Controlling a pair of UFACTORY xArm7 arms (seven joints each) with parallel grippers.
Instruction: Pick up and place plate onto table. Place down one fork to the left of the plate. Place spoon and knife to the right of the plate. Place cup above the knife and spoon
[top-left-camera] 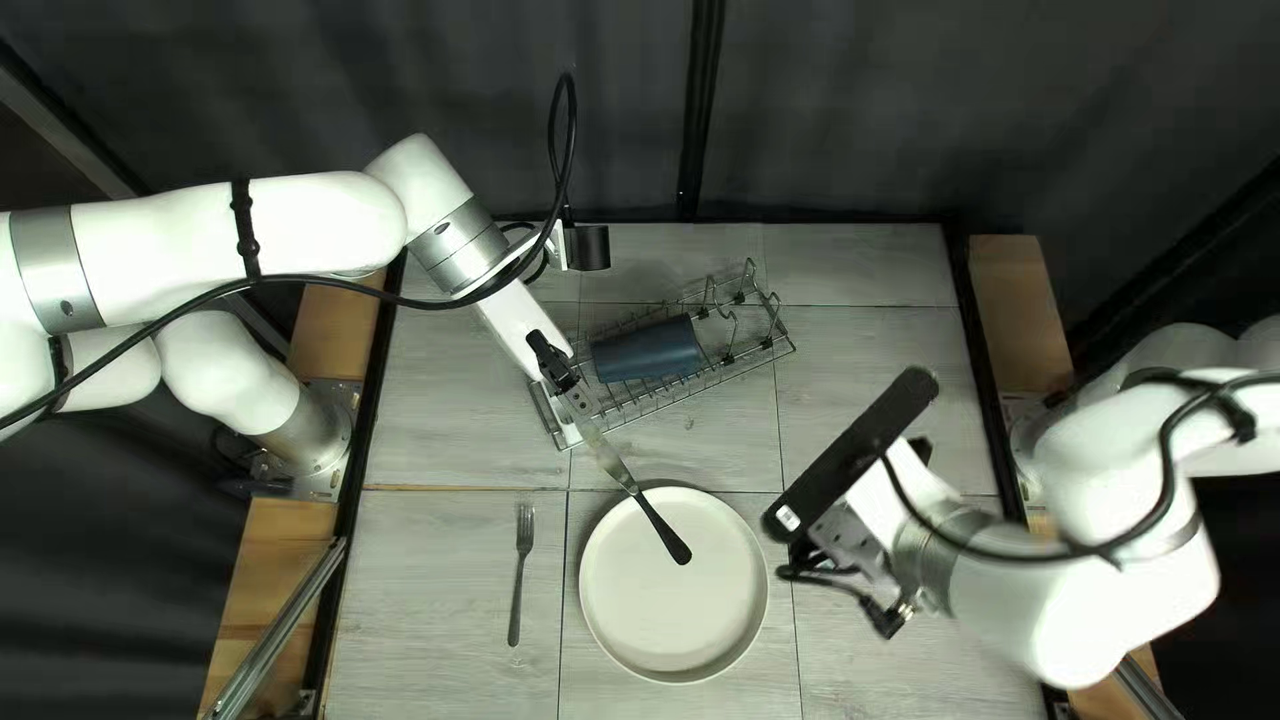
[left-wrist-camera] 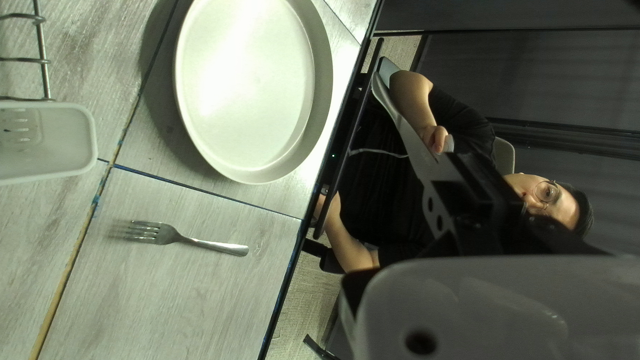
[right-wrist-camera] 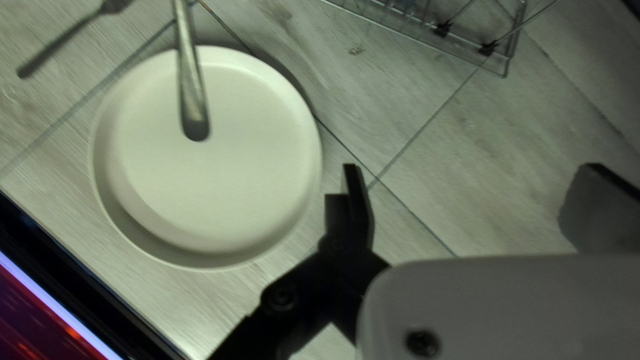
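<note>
Well, my left gripper clasps the knife above the plate, while my right gripper stands spread and empty. Plate and fork are down, the fork properly left. Knife and spoon must go right, though I see no spoon; farther off, the cup lies in the rack, needing placement above them.

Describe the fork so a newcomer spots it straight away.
In the top left view, start from the big pale round plate by the near edge of the table. The fork lies flat just left of it, tines toward the far edge. Unlike the knife slanting over the plate from my left gripper, it is unheld.
</note>
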